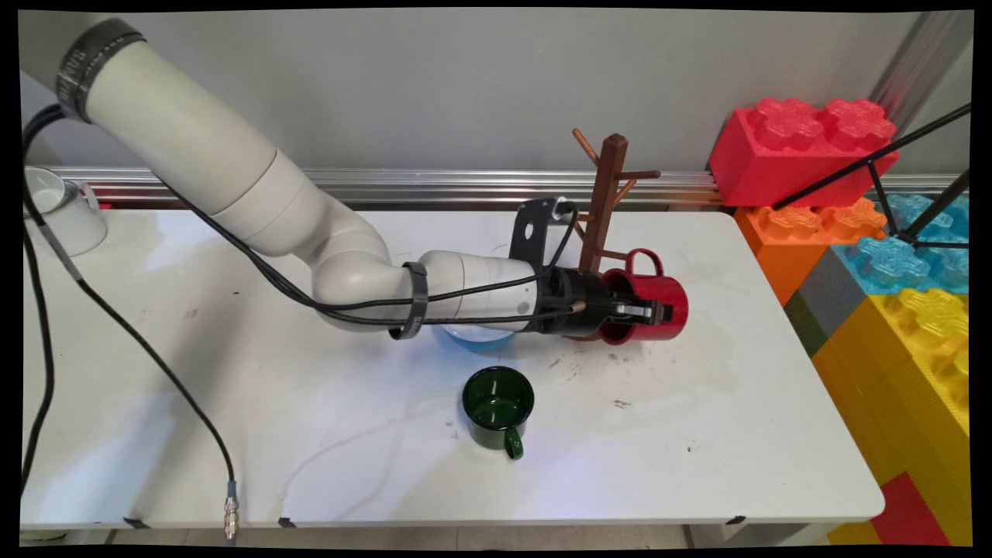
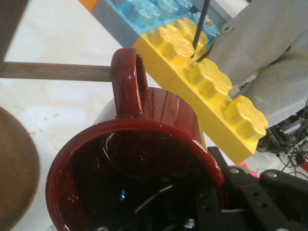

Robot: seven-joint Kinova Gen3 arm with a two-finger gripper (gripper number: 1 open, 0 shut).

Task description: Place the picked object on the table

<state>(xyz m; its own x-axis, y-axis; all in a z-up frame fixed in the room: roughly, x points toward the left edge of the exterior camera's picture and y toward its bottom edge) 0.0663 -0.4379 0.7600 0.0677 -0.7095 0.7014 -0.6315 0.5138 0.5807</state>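
My gripper is shut on the rim of a red mug, which it holds on its side just above the table, mouth toward the arm. One finger lies along the outside of the mug's wall. The mug's handle points up, right next to the wooden mug tree. In the hand view the red mug fills the picture, and a wooden peg runs in from the left up to the handle. Whether the peg passes through the handle is hidden.
A dark green mug stands upright in front of the arm. A blue dish lies partly hidden under the wrist. A white mug sits at the far left. Big toy bricks are stacked past the table's right edge, with a black tripod.
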